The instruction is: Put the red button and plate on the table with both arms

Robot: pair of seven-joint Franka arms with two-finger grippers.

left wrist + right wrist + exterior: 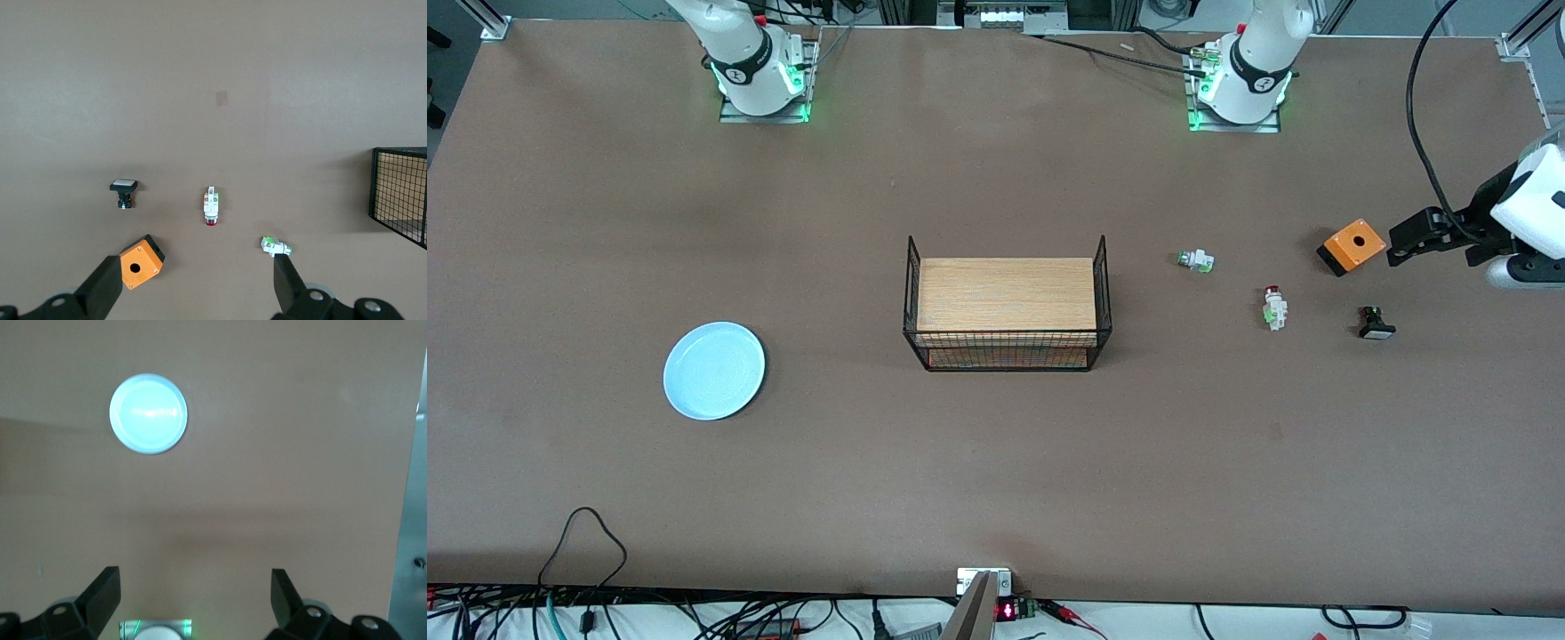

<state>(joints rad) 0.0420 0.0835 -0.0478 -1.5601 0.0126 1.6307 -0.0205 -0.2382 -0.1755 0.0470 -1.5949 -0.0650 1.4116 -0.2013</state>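
The red button [1274, 307] lies on the brown table [996, 462] toward the left arm's end; it also shows in the left wrist view [211, 205]. The light blue plate [714, 370] lies flat on the table toward the right arm's end, and shows in the right wrist view [148, 413]. My left gripper [1393, 247] is open and empty in the air, beside the orange box and apart from the button; its fingers frame the table in its wrist view [197, 273]. My right gripper [195, 583] is open and empty, high over its own base, and out of the front view.
A black wire rack [1007, 302] with a wood top stands mid-table. Near the button lie a whitish part without a red cap [1196, 260], an orange box [1352, 246] and a black part with a white cap [1376, 324].
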